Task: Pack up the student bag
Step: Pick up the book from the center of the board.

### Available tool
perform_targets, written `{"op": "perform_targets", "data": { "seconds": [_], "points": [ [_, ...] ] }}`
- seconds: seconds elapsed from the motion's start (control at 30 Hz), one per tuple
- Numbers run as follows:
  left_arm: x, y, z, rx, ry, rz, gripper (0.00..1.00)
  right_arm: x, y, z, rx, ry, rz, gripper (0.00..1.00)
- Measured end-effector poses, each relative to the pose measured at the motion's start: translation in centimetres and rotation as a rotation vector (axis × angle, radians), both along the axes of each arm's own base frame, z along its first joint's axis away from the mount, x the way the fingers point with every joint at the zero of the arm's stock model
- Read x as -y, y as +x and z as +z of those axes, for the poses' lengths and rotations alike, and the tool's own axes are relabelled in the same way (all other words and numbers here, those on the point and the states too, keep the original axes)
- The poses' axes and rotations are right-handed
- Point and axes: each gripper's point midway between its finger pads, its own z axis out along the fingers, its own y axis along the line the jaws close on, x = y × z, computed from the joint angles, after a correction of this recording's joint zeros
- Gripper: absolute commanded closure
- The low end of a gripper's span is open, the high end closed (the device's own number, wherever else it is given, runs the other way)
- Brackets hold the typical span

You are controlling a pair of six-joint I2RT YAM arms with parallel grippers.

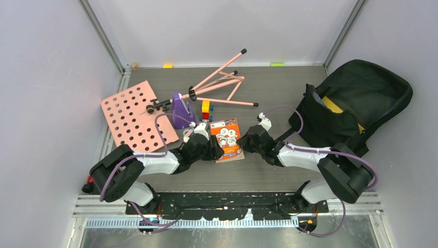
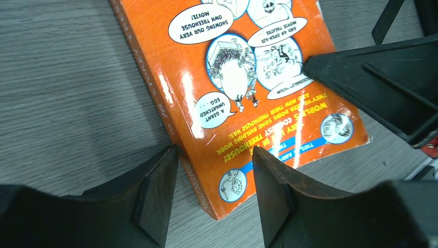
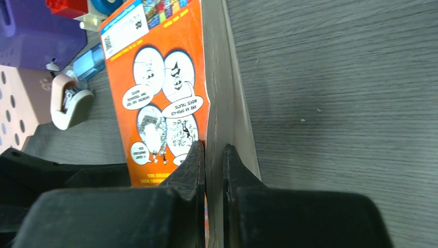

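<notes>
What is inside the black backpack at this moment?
Inside the student bag a flat yellow item shows near the opening. The bag's black fabric covers the rest, so anything deeper cannot be seen.

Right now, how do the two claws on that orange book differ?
The left gripper stands open, fingers straddling the spine of the orange book; the right gripper is pinched almost shut on its cover edge. The left works the spine side, the right the page side. Both are black, two-fingered and low at the same book.
</notes>
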Motion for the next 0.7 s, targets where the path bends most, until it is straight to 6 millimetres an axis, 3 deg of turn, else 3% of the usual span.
{"op": "perform_targets", "data": {
  "seconds": [0.13, 0.27, 0.47, 0.7],
  "points": [
    [-0.1, 0.0, -0.1, 0.012, 0.016, -0.017, 0.48, -0.1, -0.5, 1.3, 0.020, 0.023, 0.014, 0.99],
    [-0.1, -0.2, -0.1, 0.022, 0.029, -0.040, 0.52, -0.4, -1.1, 2.2, 0.036, 0.029, 0.051, 0.90],
    [0.0, -0.5, -0.2, 0.023, 0.031, -0.066, 0.55, 0.3, -2.1, 0.0, 0.022, 0.002, 0.075, 0.81],
    [-0.2, -0.4, -0.4, 0.032, -0.004, -0.044, 0.56, -0.1, -1.0, -0.1, 0.079, 0.015, 0.078, 0.75]
  ]
}}
